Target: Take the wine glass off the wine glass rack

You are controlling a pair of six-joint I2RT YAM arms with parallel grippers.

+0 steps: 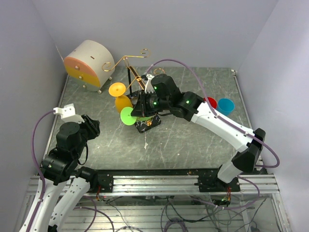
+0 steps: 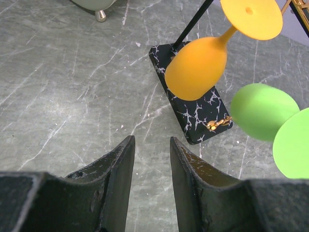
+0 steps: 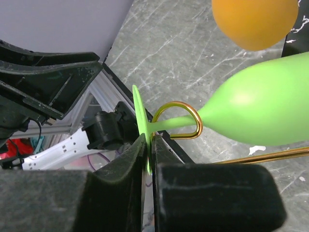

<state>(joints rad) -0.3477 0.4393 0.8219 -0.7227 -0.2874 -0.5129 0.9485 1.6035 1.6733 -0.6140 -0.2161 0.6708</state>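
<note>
Right fingers [image 3: 123,166] pinch green glass [image 3: 260,106] (on rack [image 2: 195,116]).

A robotics lab cell: plain walls [image 1: 169,29] around a grey table [image 1: 193,140], aluminium frame [image 1: 159,183] and loose cables [image 1: 174,212]

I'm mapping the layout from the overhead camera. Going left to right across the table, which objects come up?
round drawer box → orange wine glass → green wine glass → red cup → blue cup
</note>
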